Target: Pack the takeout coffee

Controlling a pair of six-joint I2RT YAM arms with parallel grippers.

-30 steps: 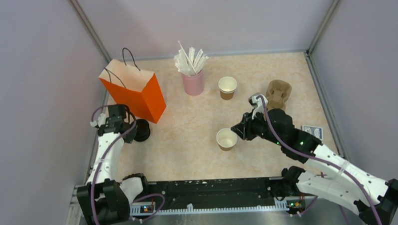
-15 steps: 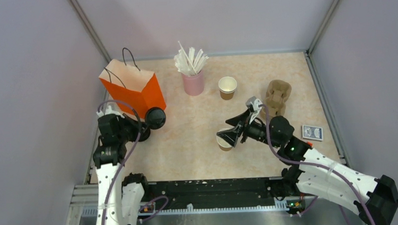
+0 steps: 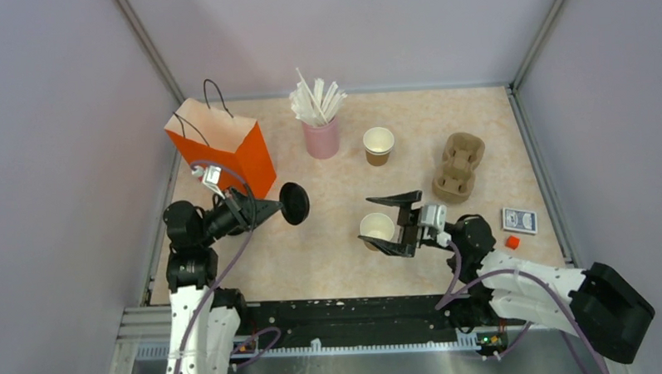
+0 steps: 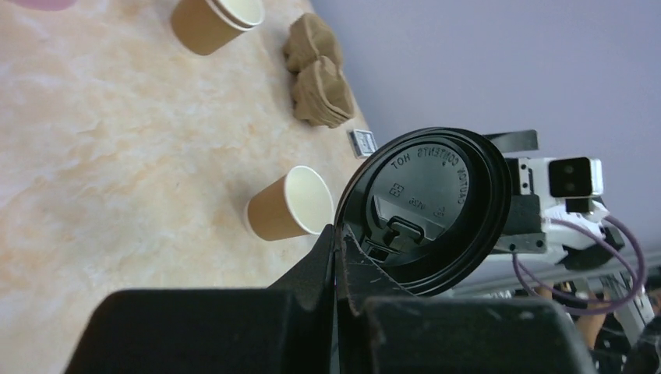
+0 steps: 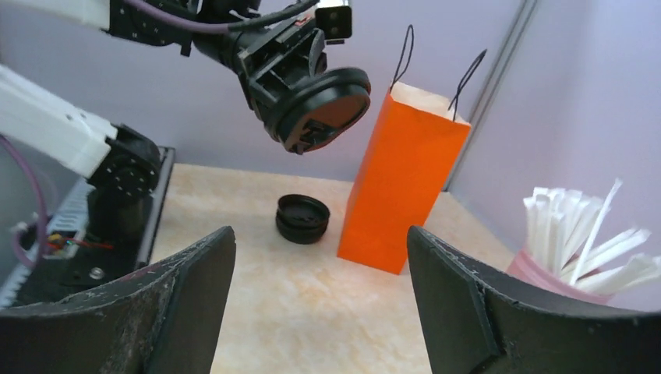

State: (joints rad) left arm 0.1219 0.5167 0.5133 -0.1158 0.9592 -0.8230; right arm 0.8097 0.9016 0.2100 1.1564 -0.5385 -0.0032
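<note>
My left gripper (image 3: 276, 207) is shut on the rim of a black lid (image 3: 294, 203), holding it on edge in the air right of the orange bag (image 3: 227, 153). In the left wrist view the lid (image 4: 429, 202) hangs beyond the pinched fingertips of that gripper (image 4: 337, 234). A lidless brown cup (image 3: 377, 229) stands mid-table, and another cup (image 3: 379, 145) stands farther back. My right gripper (image 3: 393, 225) is open, its fingers either side of the near cup from overhead. The right wrist view shows nothing between the fingers of that gripper (image 5: 319, 241).
A stack of black lids (image 5: 302, 219) lies in front of the bag's foot. The pink cup of straws (image 3: 320, 137) stands at the back. The pulp carrier (image 3: 458, 166), a card deck (image 3: 520, 220) and a small orange block (image 3: 512, 241) lie at right.
My left gripper has lifted a lid off the stack and carried it right. My right gripper has opened wide and swung round to point left over the near cup.
</note>
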